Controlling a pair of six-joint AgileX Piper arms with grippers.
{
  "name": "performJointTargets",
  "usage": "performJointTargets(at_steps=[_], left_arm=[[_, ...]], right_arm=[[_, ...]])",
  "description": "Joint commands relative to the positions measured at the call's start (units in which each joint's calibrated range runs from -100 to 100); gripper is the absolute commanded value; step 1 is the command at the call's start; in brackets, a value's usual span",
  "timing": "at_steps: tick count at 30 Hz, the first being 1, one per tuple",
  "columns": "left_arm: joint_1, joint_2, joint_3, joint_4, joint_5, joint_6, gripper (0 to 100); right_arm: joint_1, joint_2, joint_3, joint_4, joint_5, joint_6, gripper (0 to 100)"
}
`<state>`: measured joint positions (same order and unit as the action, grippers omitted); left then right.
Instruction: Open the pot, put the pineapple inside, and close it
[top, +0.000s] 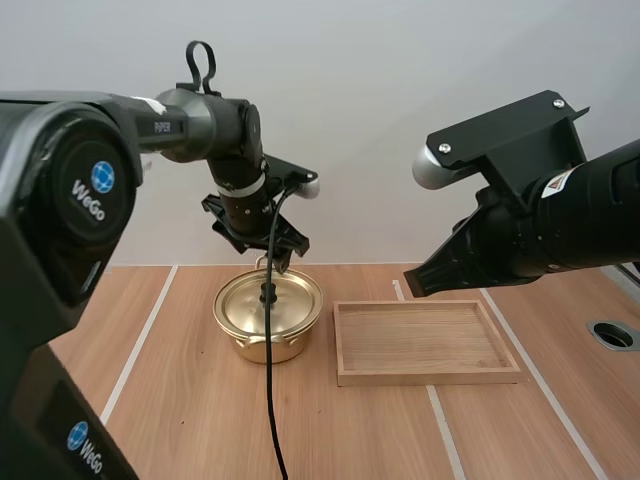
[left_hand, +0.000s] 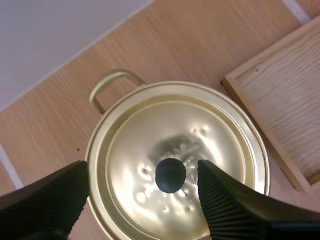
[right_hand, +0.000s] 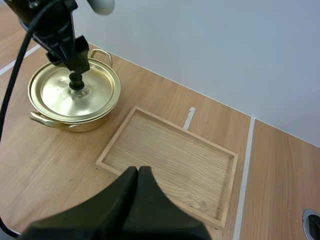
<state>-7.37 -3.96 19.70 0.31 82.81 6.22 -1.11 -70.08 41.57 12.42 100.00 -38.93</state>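
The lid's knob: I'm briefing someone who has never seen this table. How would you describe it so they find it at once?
On the wooden table, beside the shallow wooden tray, sits a gold pot with its lid on. At the lid's centre, beneath the open left gripper, stands a small round knob: the only black part on the shiny gold metal.

The left arm (top: 190, 125) is glossy black and dark grey, with white "PiPER" lettering on one link, a pale ring near the wrist and round blue-and-white "WeGo" badges on its joints. The right arm (top: 570, 225) is black, with a red-and-white sticker and an angled black plate (top: 520, 130) with two silver screws. The left gripper (left_hand: 142, 170) has black fingers (left_hand: 235, 205) with ribbed inner faces.
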Motion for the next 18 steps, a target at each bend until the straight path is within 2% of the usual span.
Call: performJointTargets(at_steps=[1, 12, 18], left_arm=[[-0.05, -4.5, -1.6, 0.5, 1.2, -1.5, 100], [-0.05, -18.3, -5.5, 1.3, 2.4, -8.3, 100], [-0.05, -26.0, -6.4, 5.2, 4.1, -13.4, 100]], right_arm=[[0.0, -0.6, 0.1, 0.1, 0.0, 0.2, 0], [0.0, -0.6, 0.1, 0.1, 0.0, 0.2, 0], [0.0, -0.6, 0.1, 0.1, 0.0, 0.2, 0]])
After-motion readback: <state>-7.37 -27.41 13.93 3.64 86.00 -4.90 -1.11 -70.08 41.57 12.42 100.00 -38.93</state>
